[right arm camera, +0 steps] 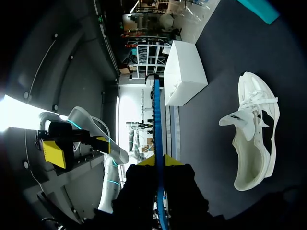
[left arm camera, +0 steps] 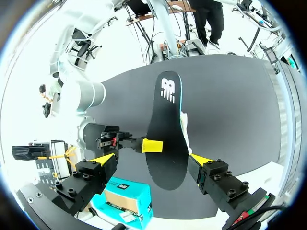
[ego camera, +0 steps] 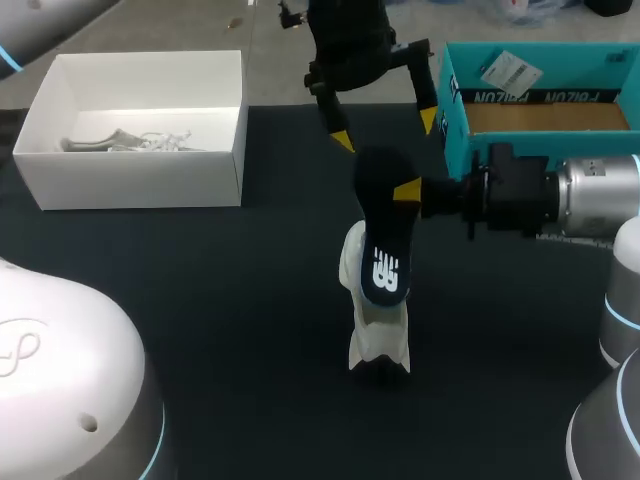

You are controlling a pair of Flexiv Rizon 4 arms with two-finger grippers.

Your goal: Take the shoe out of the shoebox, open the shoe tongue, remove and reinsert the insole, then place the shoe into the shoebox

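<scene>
My right gripper [ego camera: 400,192] is shut on the edge of a black insole [ego camera: 385,235] and holds it roughly level above the white shoe [ego camera: 375,320], which rests on the dark table. In the right wrist view the insole [right arm camera: 157,120] runs edge-on out from between the right gripper's [right arm camera: 160,161] yellow tips, and the shoe [right arm camera: 254,139] lies beside it with its tongue pulled open. My left gripper [ego camera: 384,130] hangs open just behind the insole's far end. In the left wrist view the insole [left arm camera: 165,134] is between the spread fingers of the left gripper [left arm camera: 152,160], untouched by them.
A white shoebox [ego camera: 200,175] stands at the back left with something pale and laced inside. A teal box [ego camera: 455,130] sits at the back right, close to my right arm. The shoebox [right arm camera: 184,72] also shows beyond the shoe in the right wrist view.
</scene>
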